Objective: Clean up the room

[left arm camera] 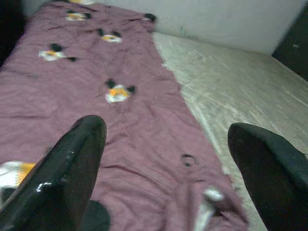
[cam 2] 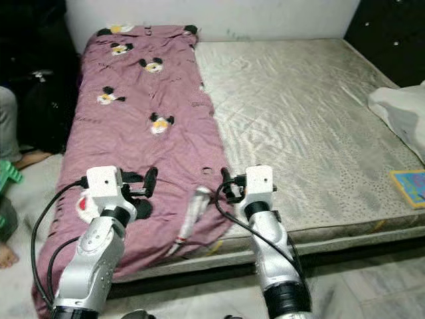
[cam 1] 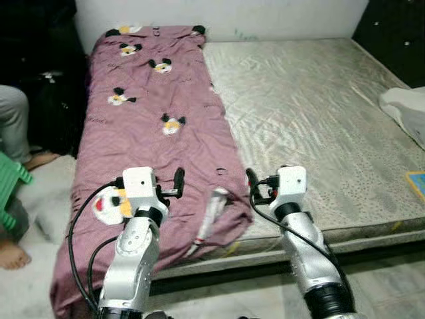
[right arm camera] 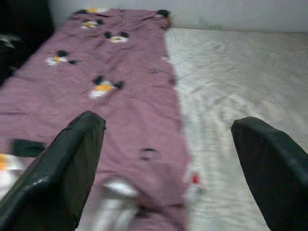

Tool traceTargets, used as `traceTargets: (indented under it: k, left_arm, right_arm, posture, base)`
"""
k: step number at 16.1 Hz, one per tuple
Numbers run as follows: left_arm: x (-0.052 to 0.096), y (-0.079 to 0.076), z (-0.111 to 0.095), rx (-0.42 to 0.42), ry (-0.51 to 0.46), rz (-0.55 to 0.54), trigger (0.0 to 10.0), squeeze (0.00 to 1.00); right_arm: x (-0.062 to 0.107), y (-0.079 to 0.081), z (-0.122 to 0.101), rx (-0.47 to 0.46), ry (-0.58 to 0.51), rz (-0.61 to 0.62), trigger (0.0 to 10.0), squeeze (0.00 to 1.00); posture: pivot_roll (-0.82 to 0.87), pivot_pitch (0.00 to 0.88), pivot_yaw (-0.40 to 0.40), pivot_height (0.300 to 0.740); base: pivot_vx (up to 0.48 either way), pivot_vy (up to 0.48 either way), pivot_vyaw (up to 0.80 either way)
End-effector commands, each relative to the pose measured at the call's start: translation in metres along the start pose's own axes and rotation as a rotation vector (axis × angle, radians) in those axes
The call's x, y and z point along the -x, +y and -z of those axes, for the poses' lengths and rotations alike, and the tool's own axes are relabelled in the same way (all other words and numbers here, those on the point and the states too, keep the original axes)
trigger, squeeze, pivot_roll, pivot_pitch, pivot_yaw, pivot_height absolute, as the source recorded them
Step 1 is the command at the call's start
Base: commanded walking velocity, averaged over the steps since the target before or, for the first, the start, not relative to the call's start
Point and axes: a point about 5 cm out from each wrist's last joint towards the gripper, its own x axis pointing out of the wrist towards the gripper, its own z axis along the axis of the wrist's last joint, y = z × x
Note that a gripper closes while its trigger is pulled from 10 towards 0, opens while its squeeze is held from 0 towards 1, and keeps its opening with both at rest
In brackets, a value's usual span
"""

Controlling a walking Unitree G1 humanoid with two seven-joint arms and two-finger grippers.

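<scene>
Mauve blanket (cam 1: 149, 133) with cartoon mouse prints lies lengthwise along the left half of the bed (cam 1: 319, 119), its near end rumpled and drooping over the edge. Left claw (cam 1: 178, 183) and right claw (cam 1: 251, 183) hover above that near end, both spread wide and gripping nothing.

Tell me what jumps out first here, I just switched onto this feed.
A mauve blanket printed with cartoon mice covers the left half of the bed, its near end rumpled and hanging over the edge toward the floor. The rest is bare grey mattress, with a white bundle and a blue book at its right edge. The left gripper and right gripper hover open over the blanket's near end.
</scene>
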Motion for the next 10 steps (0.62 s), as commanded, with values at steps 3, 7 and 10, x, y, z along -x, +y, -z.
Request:
traceTargets:
  k: [3,7,10]
  left_arm:
    - [0.0014,-0.0035,-0.0018,0.017,-0.015,0.017,10.0,0.00]
    - [0.0024,-0.0057,-0.0061,0.024,-0.044,0.069,10.0,0.00]
    - [0.0025,-0.0055,-0.0057,0.027,-0.041,0.069,10.0,0.00]
  right_arm:
    - [-0.0004,0.0015,0.0006,0.004,0.008,-0.006,10.0,0.00]
    - [-0.0010,0.0010,0.0001,0.028,0.008,-0.003,10.0,0.00]
    - [-0.0009,-0.0008,0.0006,0.012,0.011,0.008,10.0,0.00]
  posture:
    - [0.00,0.131,-0.014,0.740]
    - [0.00,0.131,-0.013,0.740]
    - [0.00,0.132,-0.013,0.740]
  base:
    - [0.000,0.000,0.00]
    - [0.141,0.000,0.00]
    - [0.375,0.000,0.00]
